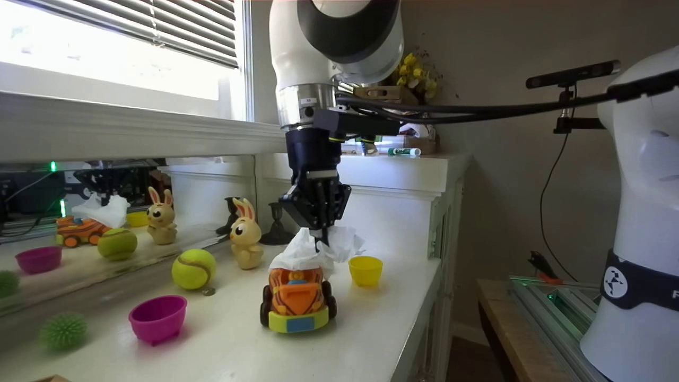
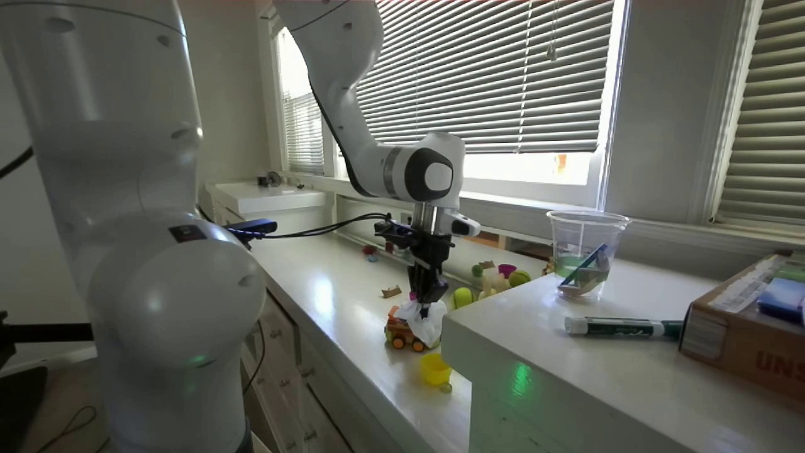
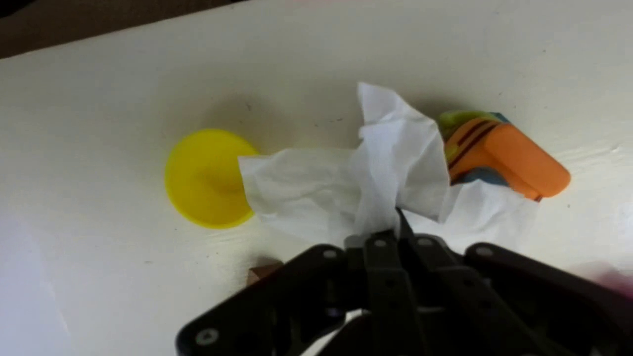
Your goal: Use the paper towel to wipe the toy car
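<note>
In an exterior view, my gripper (image 1: 318,241) has its fingers (image 1: 322,217) pinching the paper towel (image 1: 302,253), draped over the toy car (image 1: 298,305), which sits on the counter (image 1: 228,339) between 6 and 7 o'clock from them. In an exterior view, the car (image 2: 402,332) lies at 7 o'clock, long axis roughly 9-to-3. In the wrist view, its end shows at 2 o'clock, so I'd stroke that way; that end is orange, dark-striped, with blue and lime patches.

Gripper (image 1: 320,240) holds towel (image 1: 298,251) over car (image 1: 298,297) at lower centre, yellow cup (image 1: 366,271) right of centre, rabbit (image 1: 246,240) and tennis ball (image 1: 193,269) left of centre, pink bowl (image 1: 157,319) lower left.
</note>
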Robot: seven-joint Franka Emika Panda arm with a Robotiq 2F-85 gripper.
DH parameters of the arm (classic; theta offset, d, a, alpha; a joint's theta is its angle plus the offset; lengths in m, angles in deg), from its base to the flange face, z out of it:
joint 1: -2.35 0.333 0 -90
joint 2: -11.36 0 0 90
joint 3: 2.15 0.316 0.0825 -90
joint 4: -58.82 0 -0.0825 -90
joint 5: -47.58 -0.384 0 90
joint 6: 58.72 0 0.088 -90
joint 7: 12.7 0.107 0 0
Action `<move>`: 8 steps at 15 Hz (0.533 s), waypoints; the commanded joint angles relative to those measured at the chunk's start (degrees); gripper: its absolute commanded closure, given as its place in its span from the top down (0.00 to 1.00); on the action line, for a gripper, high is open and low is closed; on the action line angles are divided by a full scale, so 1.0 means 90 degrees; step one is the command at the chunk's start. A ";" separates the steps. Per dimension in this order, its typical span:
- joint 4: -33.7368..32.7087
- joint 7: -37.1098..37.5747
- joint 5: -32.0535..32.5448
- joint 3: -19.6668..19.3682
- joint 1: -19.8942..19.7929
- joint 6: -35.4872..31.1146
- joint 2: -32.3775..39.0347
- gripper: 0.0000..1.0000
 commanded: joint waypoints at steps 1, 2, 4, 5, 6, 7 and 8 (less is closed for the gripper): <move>0.0030 -0.0204 -0.0328 0.0023 0.0120 -0.0475 0.0152 0.01; 0.0013 -0.0226 -0.0340 0.0023 0.0132 -0.0560 0.0188 0.01; 0.0002 -0.0293 -0.0411 0.0019 0.0160 -0.0759 0.0251 0.01; 0.0004 -0.0306 -0.0433 0.0017 0.0169 -0.0827 0.0259 0.01; 0.0034 -0.0348 -0.0497 0.0014 0.0175 -0.0979 0.0248 0.01; 0.0091 -0.0400 -0.0596 0.0015 0.0184 -0.1236 0.0212 0.01; 0.0110 -0.0466 -0.0722 0.0018 0.0193 -0.1381 0.0194 0.01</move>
